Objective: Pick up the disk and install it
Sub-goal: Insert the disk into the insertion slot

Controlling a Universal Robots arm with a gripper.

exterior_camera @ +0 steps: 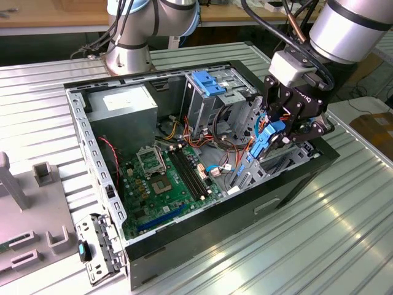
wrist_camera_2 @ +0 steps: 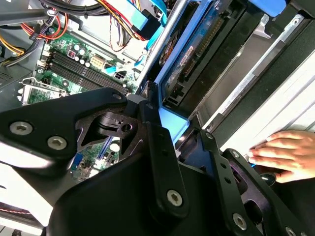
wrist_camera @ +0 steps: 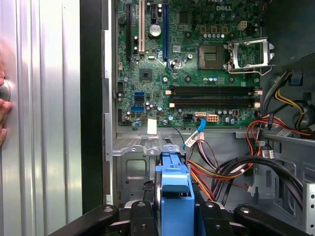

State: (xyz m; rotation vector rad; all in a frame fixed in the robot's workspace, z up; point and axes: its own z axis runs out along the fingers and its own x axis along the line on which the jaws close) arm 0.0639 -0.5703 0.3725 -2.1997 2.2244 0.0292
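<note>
The disk point(exterior_camera: 268, 140), a flat drive framed by blue carrier rails, stands on edge at the end of the open computer case point(exterior_camera: 202, 224) on the exterior view's right. My gripper point(exterior_camera: 284, 130) is shut on it from above. In the first wrist view the blue rail point(wrist_camera: 174, 194) sits clamped between my black fingers point(wrist_camera: 143, 219), over the grey bay floor. In the second wrist view the disk's dark edge with its connector point(wrist_camera_2: 197, 64) and a light blue rail point(wrist_camera_2: 172, 125) run past my gripper's linkage.
Inside the case lie the green motherboard point(exterior_camera: 169, 178), a grey power-supply box point(exterior_camera: 126, 101), a metal drive cage with a blue bracket point(exterior_camera: 209, 83) and loose cables point(wrist_camera: 231, 167). A person's hand point(wrist_camera_2: 288, 155) rests on the ribbed table beside the case. Grey fixtures point(exterior_camera: 37, 209) stand at the exterior view's left.
</note>
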